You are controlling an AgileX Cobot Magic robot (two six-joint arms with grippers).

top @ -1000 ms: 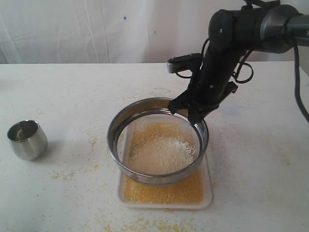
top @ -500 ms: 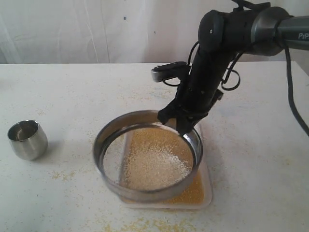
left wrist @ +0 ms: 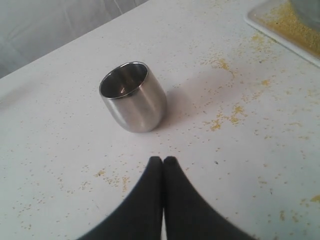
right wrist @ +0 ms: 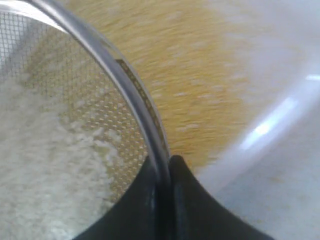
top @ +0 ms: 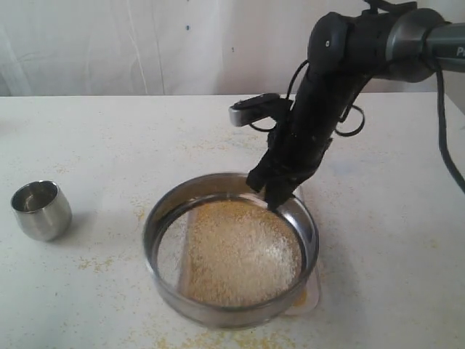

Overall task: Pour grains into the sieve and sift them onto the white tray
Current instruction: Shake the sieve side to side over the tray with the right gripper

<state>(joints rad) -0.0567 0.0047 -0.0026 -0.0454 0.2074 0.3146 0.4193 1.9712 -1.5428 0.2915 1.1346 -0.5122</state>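
Observation:
The sieve [top: 150, 236], a wide steel ring with a mesh bottom, hangs just over the white tray [top: 308, 299] and covers most of it. Pale grains [top: 240, 251] lie spread across its mesh. My right gripper [top: 272, 196] reaches down from the upper right and is shut on the sieve's far rim [right wrist: 135, 85], one finger inside and one outside [right wrist: 162, 165]. Yellow sifted grains [right wrist: 190, 65] lie on the tray [right wrist: 270, 125] below. My left gripper [left wrist: 163, 160] hovers shut and empty over the table.
A small steel cup [top: 41, 209] stands upright at the table's left, just ahead of the left gripper [left wrist: 134, 97]. Spilled grains [left wrist: 222, 117] dot the table between cup and tray. A tray corner [left wrist: 260, 22] shows in the left wrist view.
The right gripper swung the sieve left, then back a little right and nearer the front edge. The grains inside have spread flatter across the mesh. The left gripper has stayed still.

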